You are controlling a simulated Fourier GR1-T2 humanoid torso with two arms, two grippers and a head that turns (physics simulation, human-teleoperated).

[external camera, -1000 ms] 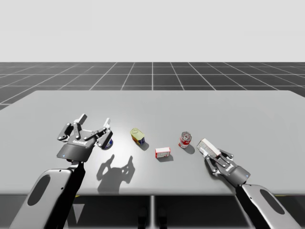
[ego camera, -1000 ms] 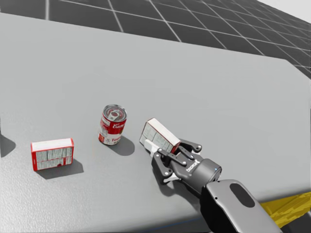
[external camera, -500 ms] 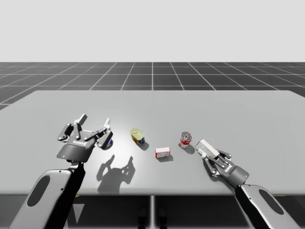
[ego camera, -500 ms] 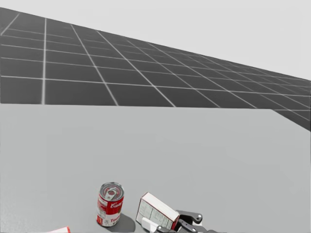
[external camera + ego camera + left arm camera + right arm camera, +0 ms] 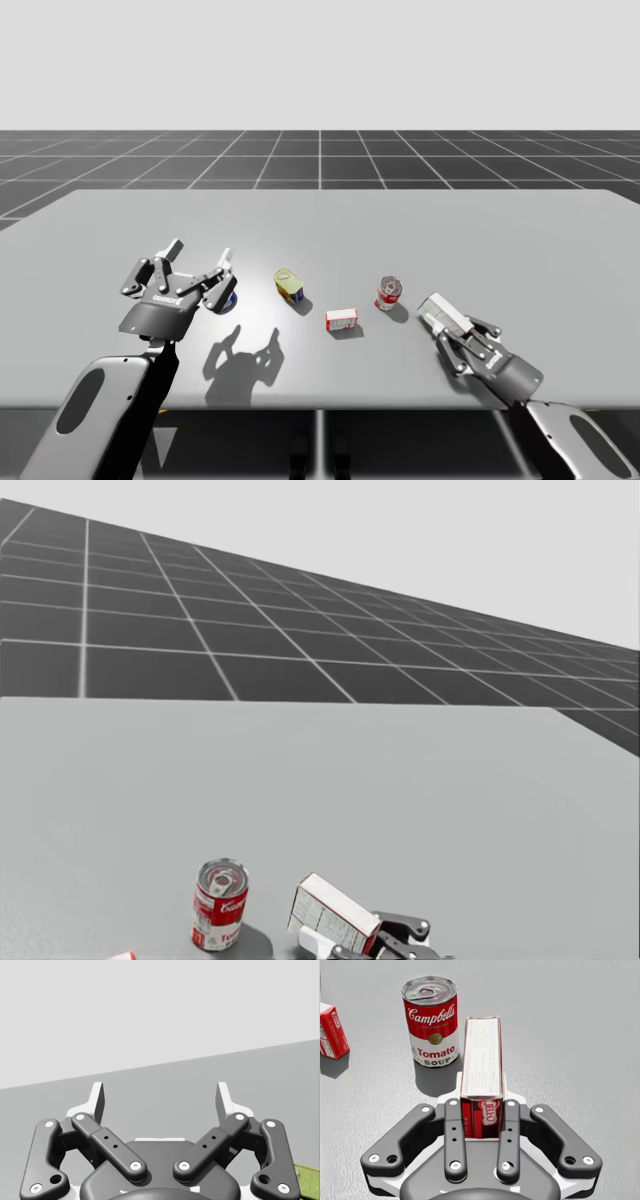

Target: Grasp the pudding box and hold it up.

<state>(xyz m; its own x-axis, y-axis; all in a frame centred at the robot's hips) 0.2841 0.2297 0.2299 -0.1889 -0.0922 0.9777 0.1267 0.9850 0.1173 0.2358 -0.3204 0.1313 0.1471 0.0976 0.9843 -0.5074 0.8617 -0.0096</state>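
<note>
Leftmost, my left gripper hovers spread wide above the plain grey table. Rightward sit a yellow can, a small red box and a red soup can. Just beside that can, my right gripper clamps the pudding box between both fingers. Dark gridded floor stretches beyond the table.

A simulator scene: grey table on dark gridded floor.

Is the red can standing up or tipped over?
Standing up. The red can rests on its base, silver top facing up.
</note>
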